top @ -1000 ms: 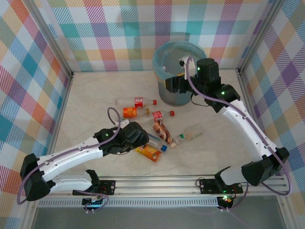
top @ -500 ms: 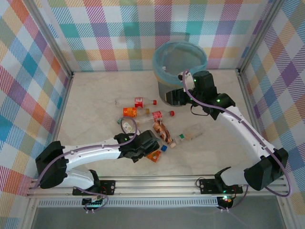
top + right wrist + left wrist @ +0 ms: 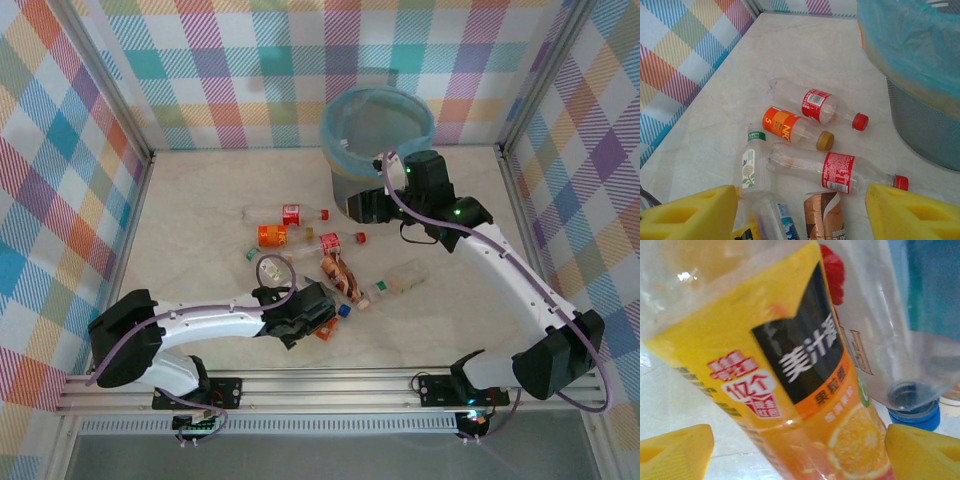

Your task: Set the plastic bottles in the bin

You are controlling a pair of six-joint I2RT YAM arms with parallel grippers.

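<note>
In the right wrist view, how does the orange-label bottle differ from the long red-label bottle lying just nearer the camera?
The orange-label bottle has a gold cap; the long red-label bottle has a red one. The orange-label bottle is shorter and stubbier, the long red-label bottle longer and slimmer. Both are clear, capped and lie on their sides, caps pointing toward the bin.

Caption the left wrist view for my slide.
Left gripper open around a clear plastic bottle with orange-yellow juice label.
</note>
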